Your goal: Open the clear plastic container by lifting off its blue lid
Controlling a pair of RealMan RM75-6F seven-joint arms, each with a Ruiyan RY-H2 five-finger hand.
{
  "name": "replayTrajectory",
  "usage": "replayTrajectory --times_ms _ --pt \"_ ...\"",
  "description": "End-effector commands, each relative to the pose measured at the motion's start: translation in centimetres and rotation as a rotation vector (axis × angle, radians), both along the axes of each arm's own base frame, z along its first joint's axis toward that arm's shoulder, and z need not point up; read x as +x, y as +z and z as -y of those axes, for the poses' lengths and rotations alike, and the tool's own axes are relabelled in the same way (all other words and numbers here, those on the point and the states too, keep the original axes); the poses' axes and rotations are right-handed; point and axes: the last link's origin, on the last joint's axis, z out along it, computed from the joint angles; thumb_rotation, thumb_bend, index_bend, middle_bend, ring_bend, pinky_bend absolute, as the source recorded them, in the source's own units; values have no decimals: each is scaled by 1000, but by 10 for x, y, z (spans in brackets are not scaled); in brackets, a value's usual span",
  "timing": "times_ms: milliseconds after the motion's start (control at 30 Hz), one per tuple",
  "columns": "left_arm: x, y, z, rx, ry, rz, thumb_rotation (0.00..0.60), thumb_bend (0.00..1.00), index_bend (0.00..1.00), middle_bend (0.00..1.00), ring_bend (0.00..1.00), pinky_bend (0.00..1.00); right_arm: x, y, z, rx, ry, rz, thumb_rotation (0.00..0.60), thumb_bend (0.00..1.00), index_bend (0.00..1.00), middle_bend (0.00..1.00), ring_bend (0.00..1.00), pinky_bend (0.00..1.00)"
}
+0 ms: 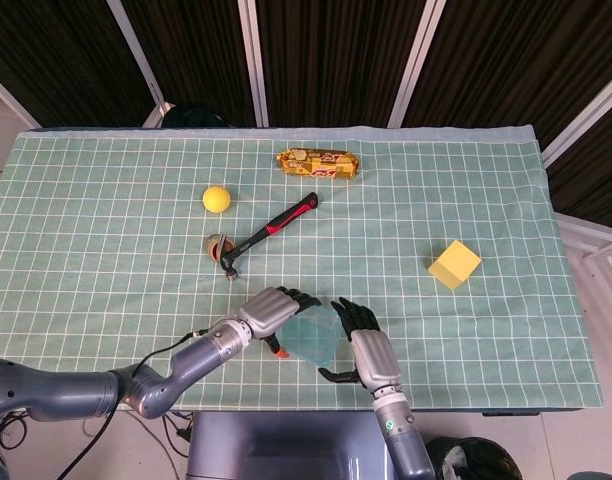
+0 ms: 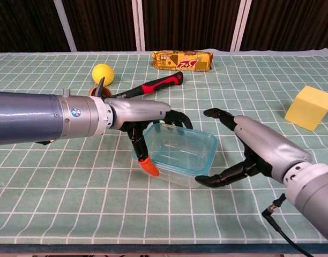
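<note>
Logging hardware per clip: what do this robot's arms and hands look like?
Both arms are smooth grey metallic tubes. The left hand has a silver back, black fingers and one orange fingertip; a small blue round logo sits near its wrist. The right hand is likewise silver with black fingers, and a thin black cable trails from its wrist.

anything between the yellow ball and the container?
Yes: the hammer lies across that stretch, head near a small round brown object, between the yellow ball and the container. Head view shows it best.
</note>
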Motion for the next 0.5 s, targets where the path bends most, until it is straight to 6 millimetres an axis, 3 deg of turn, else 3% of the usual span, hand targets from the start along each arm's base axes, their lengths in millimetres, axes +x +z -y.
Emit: replayTrajectory --times_ms 33,500 --pt "0 0 0 0 -1 -1 600 119 320 341 320 429 0 0 1 -6 -7 4 600 238 0 0 0 0" --pt "-2 0 0 9 5 5 600 119 320 341 319 429 -3 -4 0 -5 -27 3 600 238 0 0 0 0"
